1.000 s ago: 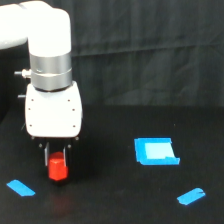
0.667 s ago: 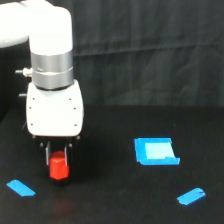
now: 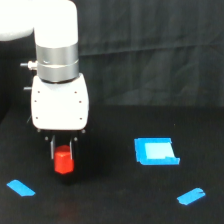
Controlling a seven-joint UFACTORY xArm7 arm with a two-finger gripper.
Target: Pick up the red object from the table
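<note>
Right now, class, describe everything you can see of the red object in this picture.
The red object is a small, matte red-orange block with faceted sides, standing upright. It sits between the two thin dark fingers of the end effector, which flank its upper part. Its lower half hangs clear below the fingers, above the black table. It is held off the table.

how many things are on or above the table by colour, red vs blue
red: 1, the red object between the tool's fingers
blue: 3, a blue tape strip, a blue square piece, a second blue strip
total: 4
</note>
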